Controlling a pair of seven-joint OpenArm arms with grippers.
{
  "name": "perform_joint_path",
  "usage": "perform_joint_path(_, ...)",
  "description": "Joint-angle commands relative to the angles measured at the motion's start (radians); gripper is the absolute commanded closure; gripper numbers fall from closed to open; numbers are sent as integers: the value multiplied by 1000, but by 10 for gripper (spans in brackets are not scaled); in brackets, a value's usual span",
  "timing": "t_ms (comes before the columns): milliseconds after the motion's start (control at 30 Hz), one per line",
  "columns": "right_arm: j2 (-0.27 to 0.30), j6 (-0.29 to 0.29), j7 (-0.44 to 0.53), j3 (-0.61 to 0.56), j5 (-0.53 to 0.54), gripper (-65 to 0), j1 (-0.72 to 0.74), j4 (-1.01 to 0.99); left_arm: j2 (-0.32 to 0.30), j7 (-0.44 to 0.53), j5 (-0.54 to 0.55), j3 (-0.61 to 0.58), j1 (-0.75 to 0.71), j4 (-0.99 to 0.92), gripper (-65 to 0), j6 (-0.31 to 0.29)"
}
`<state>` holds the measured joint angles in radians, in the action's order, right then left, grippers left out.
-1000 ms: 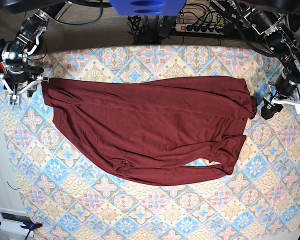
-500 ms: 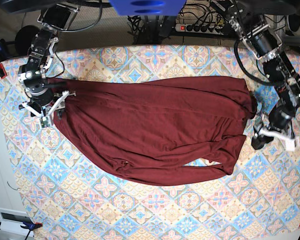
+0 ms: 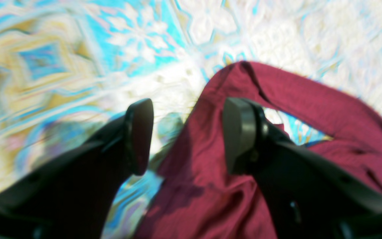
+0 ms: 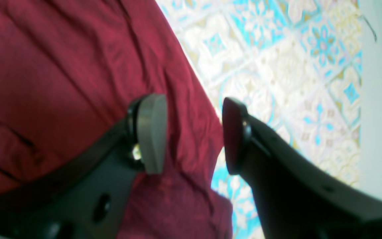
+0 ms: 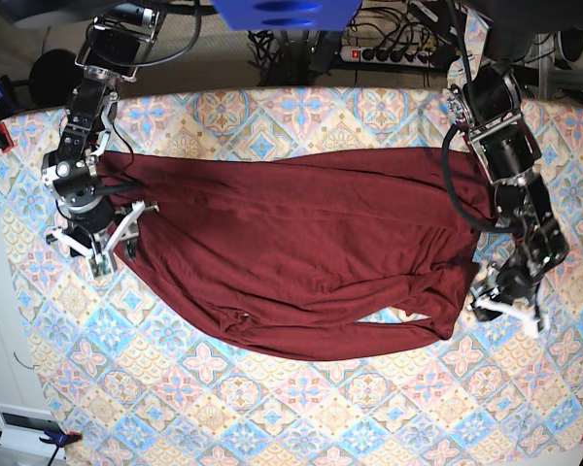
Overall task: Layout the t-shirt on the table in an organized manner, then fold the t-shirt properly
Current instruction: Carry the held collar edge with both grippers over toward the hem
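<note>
The dark red t-shirt point(image 5: 301, 252) lies spread and creased across the patterned table point(image 5: 272, 408), with a loose band curling along its lower edge. My right gripper point(image 5: 110, 249) is at the shirt's left edge. In the right wrist view it point(image 4: 192, 139) stands open, with the t-shirt point(image 4: 61, 76) edge running between its fingers point(image 4: 149, 137). My left gripper point(image 5: 496, 303) is at the shirt's lower right corner. The left wrist view shows it point(image 3: 189, 136) open too, over a fold of the t-shirt point(image 3: 211, 186), one finger over the cloth, the other over the table point(image 3: 61, 66).
A power strip point(image 5: 389, 53) and cables lie beyond the table's far edge. A white box point(image 5: 24, 422) sits off the table's front left corner. The table's left edge and a pale floor point(image 4: 380, 99) are close to my right gripper.
Both arms have swung down toward the front. The right gripper went from the shirt's upper left corner to its left edge, the left gripper from the right side to the lower right corner. Jaws unchanged.
</note>
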<state>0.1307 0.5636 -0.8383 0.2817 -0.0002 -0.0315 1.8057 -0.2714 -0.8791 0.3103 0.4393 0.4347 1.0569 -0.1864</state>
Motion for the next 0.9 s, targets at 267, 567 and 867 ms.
perform_joint_path(267,11,-4,24,1,10,-267,18,18,27,205,-81,-12,126,-286,-332,-5)
perform_joint_path(567,11,17,24,1,10,-267,18,19,64,329,-175,-13,161,-453,-325,-5)
perform_joint_path(867,13,26,24,1,10,-267,43,12,68,291,-170,-13,160,-341,0,-6)
